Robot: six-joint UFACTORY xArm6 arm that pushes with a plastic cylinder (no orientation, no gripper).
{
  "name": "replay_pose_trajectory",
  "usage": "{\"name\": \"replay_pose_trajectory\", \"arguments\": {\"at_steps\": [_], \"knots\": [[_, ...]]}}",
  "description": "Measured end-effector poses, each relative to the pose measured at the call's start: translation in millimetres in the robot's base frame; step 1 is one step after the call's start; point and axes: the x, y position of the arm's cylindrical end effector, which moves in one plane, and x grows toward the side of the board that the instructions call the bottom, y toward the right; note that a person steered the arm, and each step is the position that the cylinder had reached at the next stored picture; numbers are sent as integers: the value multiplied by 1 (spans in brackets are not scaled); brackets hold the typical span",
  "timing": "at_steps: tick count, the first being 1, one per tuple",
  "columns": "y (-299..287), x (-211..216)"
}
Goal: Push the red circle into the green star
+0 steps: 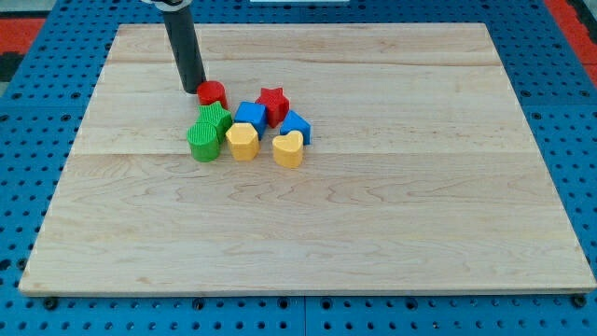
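Red circle resting in the upper left part of the desk, nearer the top edge than the bottom, well short of the left edge. Just below it, toward the bottom edge, the green star, apparently touching or all but touching the red circle's lower side; contact hard to confirm at this angle. Task therefore judged nearly finished, perhaps already met: only a short closing nudge toward the bottom edge left, if any gap remains at all. My tip standing just beside the red circle on its left-edge side, touching or a hair apart, not above it; from there a push would drive the circle toward the right edge instead of into the star, so a shift round to the top-edge side judged needed before any last shove. No pincer on this arm, only the dark rod, so nothing to report as wide, narrow or holding. Outward from the pair: a second green block pressed against the star's lower left, a yellow block just beside it, a yellow heart further toward the right edge, a blue block next to the star, a red star behind it, and another blue block at the cluster's right end. Cluster tight, so a hard push likely to disturb the neighbours.
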Motion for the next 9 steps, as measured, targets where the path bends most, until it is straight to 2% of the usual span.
{"name": "replay_pose_trajectory", "arguments": {"at_steps": [5, 9], "knots": [[4, 7], [40, 12]]}}
